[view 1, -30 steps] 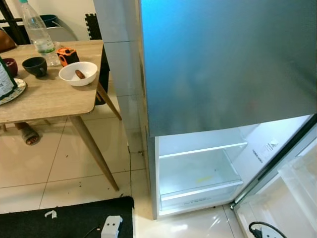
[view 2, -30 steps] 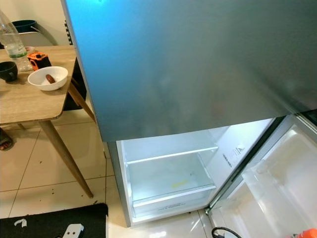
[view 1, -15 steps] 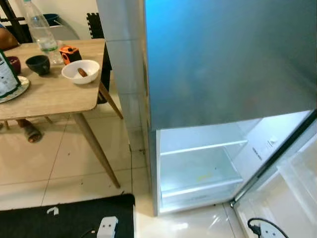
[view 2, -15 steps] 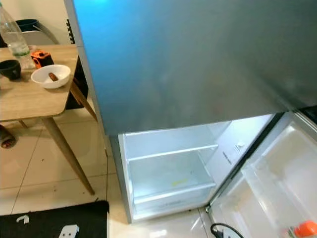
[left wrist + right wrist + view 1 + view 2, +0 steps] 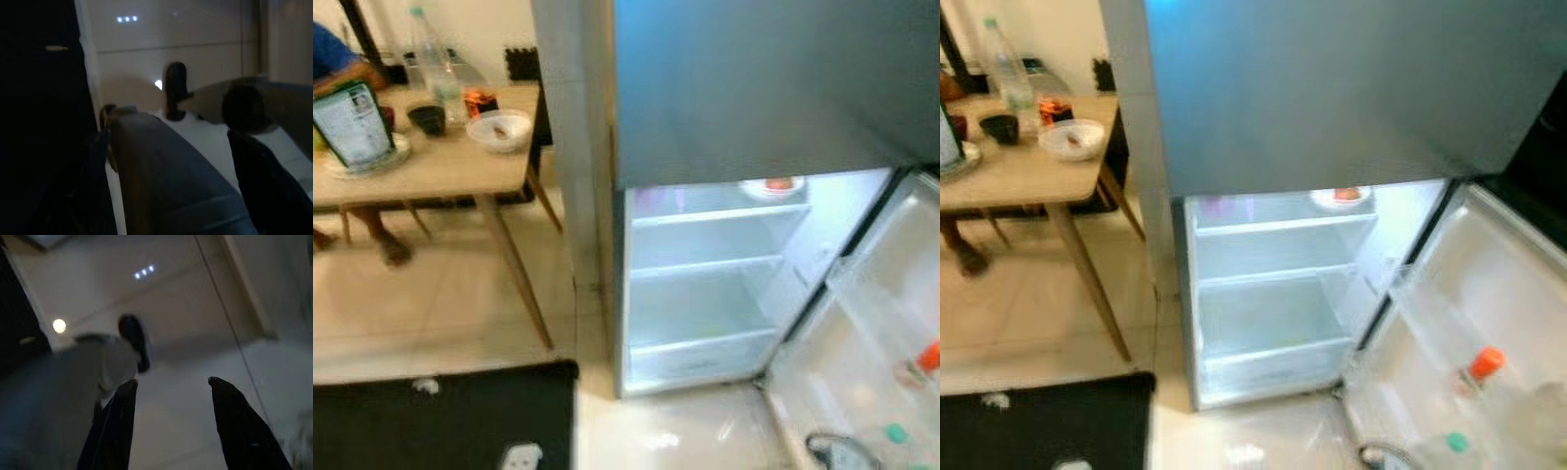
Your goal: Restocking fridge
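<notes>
With the silver fridge (image 5: 1283,294) standing open, right hand (image 5: 171,396) spread and empty, left hand unreadable: back away from the white glass shelves (image 5: 1278,274).

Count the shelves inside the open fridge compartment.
3 shelves: the top shelf carrying a plate, the middle shelf and the bottom shelf. The closed upper door may hide more above.

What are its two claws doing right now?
Left gripper: cannot be told, too dark.
Right gripper: open, holding nothing.
</notes>
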Tool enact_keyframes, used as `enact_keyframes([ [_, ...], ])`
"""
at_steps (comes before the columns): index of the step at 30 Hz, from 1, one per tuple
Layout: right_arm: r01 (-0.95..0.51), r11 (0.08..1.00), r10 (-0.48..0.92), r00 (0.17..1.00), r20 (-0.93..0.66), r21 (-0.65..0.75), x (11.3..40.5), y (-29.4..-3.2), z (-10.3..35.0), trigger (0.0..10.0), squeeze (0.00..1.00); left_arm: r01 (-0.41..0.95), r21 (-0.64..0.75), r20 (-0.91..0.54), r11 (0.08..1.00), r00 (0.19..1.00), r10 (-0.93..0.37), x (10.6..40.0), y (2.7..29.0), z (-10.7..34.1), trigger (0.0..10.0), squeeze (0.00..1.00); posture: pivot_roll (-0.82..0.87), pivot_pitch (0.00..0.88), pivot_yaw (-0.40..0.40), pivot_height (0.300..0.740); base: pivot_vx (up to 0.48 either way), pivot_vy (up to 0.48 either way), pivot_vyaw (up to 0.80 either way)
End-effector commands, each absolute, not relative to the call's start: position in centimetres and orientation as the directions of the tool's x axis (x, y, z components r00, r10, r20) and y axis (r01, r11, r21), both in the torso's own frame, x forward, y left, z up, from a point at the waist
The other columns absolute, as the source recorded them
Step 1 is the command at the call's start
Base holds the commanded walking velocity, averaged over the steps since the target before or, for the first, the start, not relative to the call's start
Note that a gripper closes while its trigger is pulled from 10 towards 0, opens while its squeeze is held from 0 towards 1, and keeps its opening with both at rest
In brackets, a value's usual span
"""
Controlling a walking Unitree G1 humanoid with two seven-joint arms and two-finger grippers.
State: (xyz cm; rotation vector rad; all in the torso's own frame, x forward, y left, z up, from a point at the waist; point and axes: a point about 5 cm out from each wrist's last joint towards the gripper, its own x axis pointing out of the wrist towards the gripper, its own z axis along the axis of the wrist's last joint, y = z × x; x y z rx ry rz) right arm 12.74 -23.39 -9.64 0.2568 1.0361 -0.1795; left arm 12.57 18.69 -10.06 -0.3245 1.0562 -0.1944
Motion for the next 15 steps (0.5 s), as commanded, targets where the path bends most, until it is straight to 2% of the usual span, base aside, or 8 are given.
enact_keyframes([
  [1, 0.257, 0.959, -0.028, 0.514, -0.857, 0.123, 13.41, -23.46, -9.39, 10.0, 0.00, -0.008, -0.365, -0.841, 0.931, 0.431, -0.326, 11.21, 18.22, -10.57, 10.0, 0.00, -0.07, 0.064, -0.046, 0.740, -0.409, 0.000, 0.00],
  [15, 0.256, 0.959, -0.026, 0.512, -0.859, 0.123, 13.34, -23.39, -9.43, 10.0, 0.00, -0.006, -0.366, -0.835, 0.931, 0.444, -0.325, 11.49, 18.22, -10.47, 10.0, 0.00, -0.07, 0.065, -0.045, 0.740, -0.344, 0.000, 0.00],
])
